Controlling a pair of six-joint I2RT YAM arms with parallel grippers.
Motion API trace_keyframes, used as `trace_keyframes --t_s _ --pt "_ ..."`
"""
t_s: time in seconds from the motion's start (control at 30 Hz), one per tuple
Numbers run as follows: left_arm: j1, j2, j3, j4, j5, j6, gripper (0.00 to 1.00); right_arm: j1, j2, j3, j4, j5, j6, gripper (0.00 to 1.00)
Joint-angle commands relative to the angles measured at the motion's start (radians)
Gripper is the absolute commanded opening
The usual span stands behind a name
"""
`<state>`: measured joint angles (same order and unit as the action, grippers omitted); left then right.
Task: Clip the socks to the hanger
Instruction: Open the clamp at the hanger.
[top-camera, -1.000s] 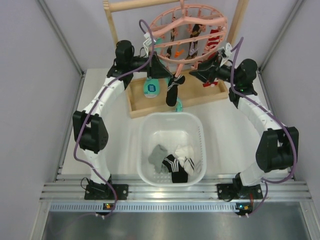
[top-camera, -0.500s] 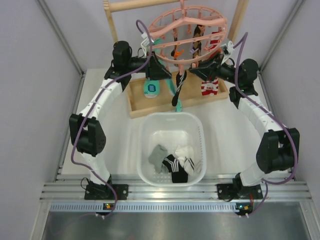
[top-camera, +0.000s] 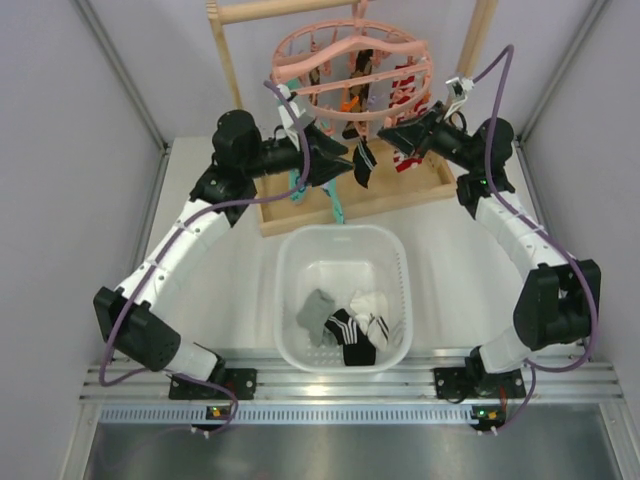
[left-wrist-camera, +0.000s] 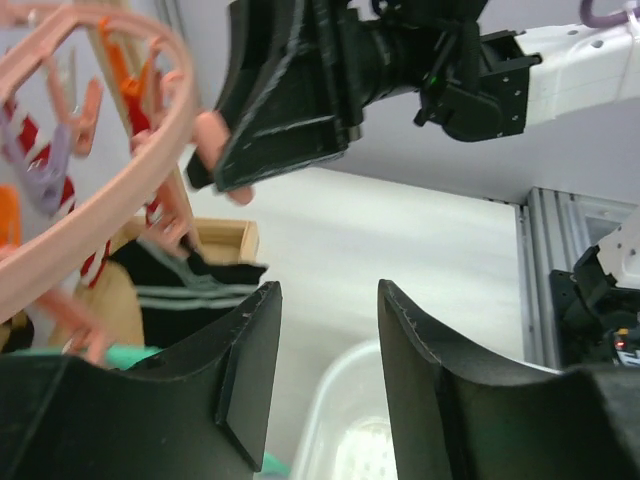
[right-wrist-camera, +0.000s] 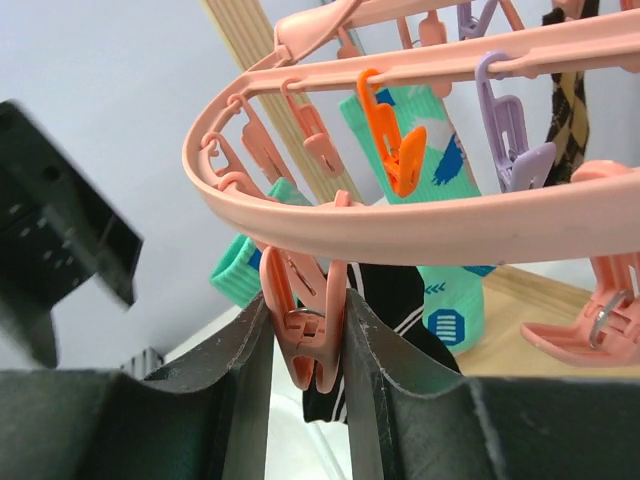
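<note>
The pink hanger (top-camera: 330, 92) hangs from the wooden rack at the back. A black sock with white stripes (top-camera: 362, 160) dangles from its front rim. It shows in the right wrist view (right-wrist-camera: 395, 300) and in the left wrist view (left-wrist-camera: 190, 295). My right gripper (top-camera: 387, 131) is shut on the pink clip peg (right-wrist-camera: 308, 340) that this sock hangs behind, one finger on each side (right-wrist-camera: 305, 320). My left gripper (top-camera: 343, 166) stands open just left of the sock, nothing between its fingers (left-wrist-camera: 330, 300). More socks (top-camera: 350, 335) lie in the basket.
The white basket (top-camera: 285, 290) sits in the middle of the table below both grippers. The wooden rack (top-camera: 228, 70) stands behind it with its base tray (top-camera: 290, 215). Teal patterned socks (right-wrist-camera: 440, 170) and other coloured pegs (right-wrist-camera: 395, 140) hang from the hanger ring (right-wrist-camera: 420, 225).
My left gripper has opened, let go of the black sock and risen a little. The hanger has swung left. My right gripper has narrowed onto the peg.
</note>
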<state>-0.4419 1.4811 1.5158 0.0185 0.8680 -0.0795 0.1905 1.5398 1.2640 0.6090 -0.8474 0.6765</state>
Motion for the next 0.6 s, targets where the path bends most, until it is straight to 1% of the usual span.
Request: trace_keyframes --t_s 0.0,0.03,0.07,0.1,0.3,0.57 --pt "-0.093 -0.019 -0.025 0.047 -0.173 0.154 0.48 0.026 -0.066 0.032 0.012 0.117 0.077 0.00" --pt "-0.137 -0.015 -0.025 0.057 -0.200 0.165 0.48 0.029 -0.072 0.031 0.009 0.122 0.084 0.00" --pt "-0.161 -0.001 -0.025 0.063 -0.271 0.172 0.48 0.032 -0.076 0.031 0.006 0.128 0.086 0.00" --pt "-0.185 0.005 -0.028 0.087 -0.294 0.167 0.49 0.036 -0.082 0.031 0.005 0.134 0.090 0.00" --pt "-0.216 0.068 -0.011 0.165 -0.447 0.122 0.50 0.046 -0.110 0.031 -0.014 0.153 0.109 0.00" --pt "-0.216 0.102 -0.011 0.250 -0.495 0.103 0.50 0.076 -0.132 -0.011 -0.017 0.169 0.097 0.00"
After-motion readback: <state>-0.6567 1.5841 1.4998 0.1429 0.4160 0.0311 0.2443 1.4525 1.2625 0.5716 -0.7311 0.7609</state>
